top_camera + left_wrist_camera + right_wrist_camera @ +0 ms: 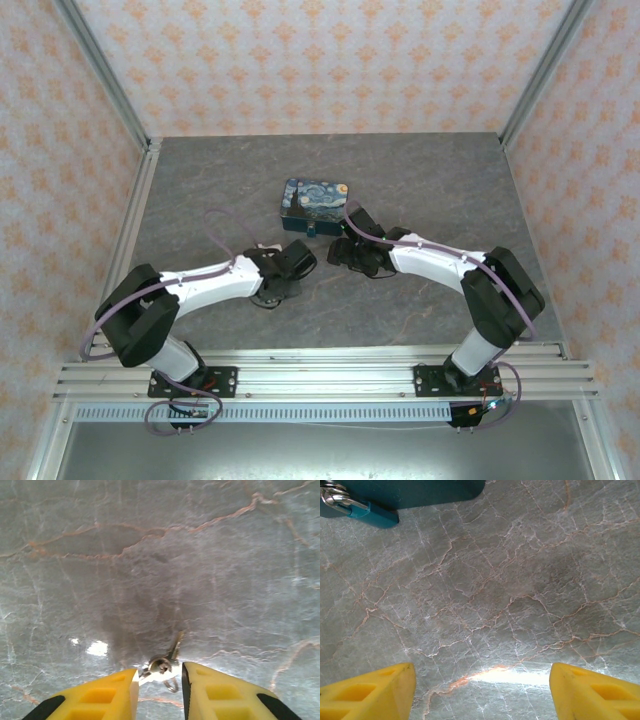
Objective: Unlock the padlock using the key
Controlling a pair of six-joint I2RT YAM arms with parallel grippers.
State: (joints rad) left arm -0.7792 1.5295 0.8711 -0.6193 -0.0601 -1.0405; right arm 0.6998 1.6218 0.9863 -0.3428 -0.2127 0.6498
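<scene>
Worktop: a grey marble-patterned worktop (420, 180) with thin orange veins, walled on three sides by peach patterned panels.

Box: a rectangular blue-and-yellow starry-night painted box (316, 203) lies flat near the middle of the worktop. In the right wrist view its plain teal side runs along the top edge.

Padlock: a tiny teal-blue padlock with a silver shackle (372, 516) sits at the box's near side, its body lying on the worktop. From the top camera it is a small teal speck just below the box; the right wrist view adds the detail that the bright shackle is looped through a silver fitting on the box.

Key: a small silver key on a wire ring (162, 662) lies flat on the worktop, blade pointing away from the left wrist camera.

Left gripper (159, 672): low over the worktop, its yellow fingers (107, 695) a narrow gap apart. The key's ring end sits in the mouth of that gap; whether either fingertip touches it I cannot tell.

Right gripper (482, 672): yellow fingers spread wide with bare worktop between them. The padlock is well ahead, off to the upper left of its view.

Arms: from above, both white arms reach inward — the two grippers are close together just in front of the box.
</scene>
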